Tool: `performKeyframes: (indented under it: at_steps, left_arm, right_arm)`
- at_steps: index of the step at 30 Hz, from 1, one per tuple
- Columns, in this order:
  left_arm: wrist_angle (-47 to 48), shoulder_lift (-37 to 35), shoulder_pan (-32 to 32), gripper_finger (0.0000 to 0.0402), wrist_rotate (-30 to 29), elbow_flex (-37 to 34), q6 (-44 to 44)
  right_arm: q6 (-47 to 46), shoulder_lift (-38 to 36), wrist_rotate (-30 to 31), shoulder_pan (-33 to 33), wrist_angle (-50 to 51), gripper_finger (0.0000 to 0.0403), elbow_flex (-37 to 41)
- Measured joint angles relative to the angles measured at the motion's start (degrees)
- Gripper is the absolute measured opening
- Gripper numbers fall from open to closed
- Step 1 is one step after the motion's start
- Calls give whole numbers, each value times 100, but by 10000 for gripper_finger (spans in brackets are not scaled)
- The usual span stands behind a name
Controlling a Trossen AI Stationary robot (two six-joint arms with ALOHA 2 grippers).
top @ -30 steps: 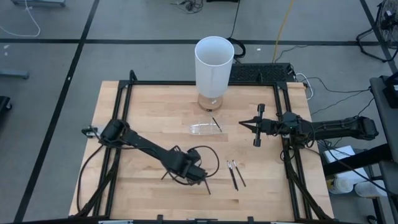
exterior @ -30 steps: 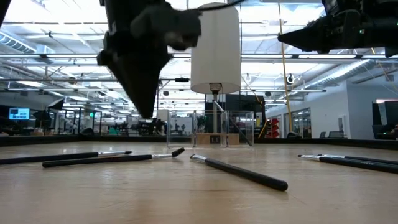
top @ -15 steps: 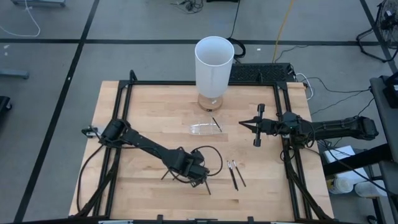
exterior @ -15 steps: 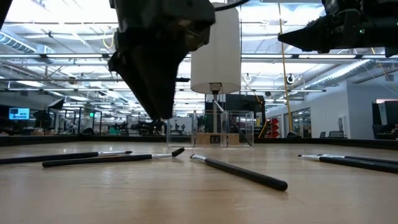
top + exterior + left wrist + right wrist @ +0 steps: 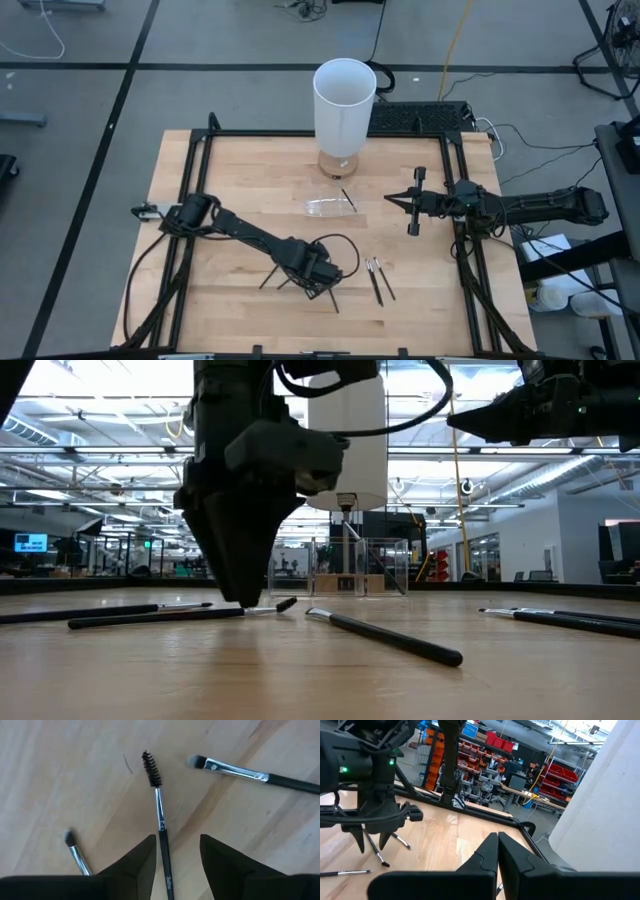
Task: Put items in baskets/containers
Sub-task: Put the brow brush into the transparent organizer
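Note:
The items are thin dark brushes lying flat on the wooden table. A spoolie brush (image 5: 159, 815) lies between the fingers of my open left gripper (image 5: 177, 845), which points down at the table's near middle (image 5: 318, 285). Whether a finger touches the brush, I cannot tell. A flat brush (image 5: 240, 771) and a small brush (image 5: 75, 850) lie beside it. Two more brushes (image 5: 378, 280) lie to the right. The clear container (image 5: 325, 207) stands at mid-table, with one stick (image 5: 348, 199) at its right end. My right gripper (image 5: 412, 212) hovers shut over the table's right part.
A tall white cylinder (image 5: 344, 105) stands on a base at the table's far middle, behind the container. A black frame (image 5: 300, 134) runs along the table's edges. Bare wood lies at the far left and between the container and the brushes.
My left gripper has gone down over the spoolie brush until its fingertips stand at the table top. The brushes lie where they were.

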State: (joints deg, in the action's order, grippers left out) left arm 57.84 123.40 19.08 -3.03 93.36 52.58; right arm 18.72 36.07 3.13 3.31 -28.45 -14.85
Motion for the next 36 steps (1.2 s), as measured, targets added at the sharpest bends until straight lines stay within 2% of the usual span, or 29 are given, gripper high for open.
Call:
performKeyframes:
  at_steps: [8,21,31,36]
  left_arm:
    - [407,4,-75,165,25,0,-122]
    - [203,449,-32,165,314,39,-98]
    - [-8,528,-170,112,373,28,-89]
    - [-35,528,-201,105,368,22,-149]
  right_arm:
    - [22,0,0,-1,0,0,0]
    - [7,-2,0,-2,0,0,0]
    - [24,0,0,-2,-2,0,0]
    - [37,0,0,-1,-2,0,0]
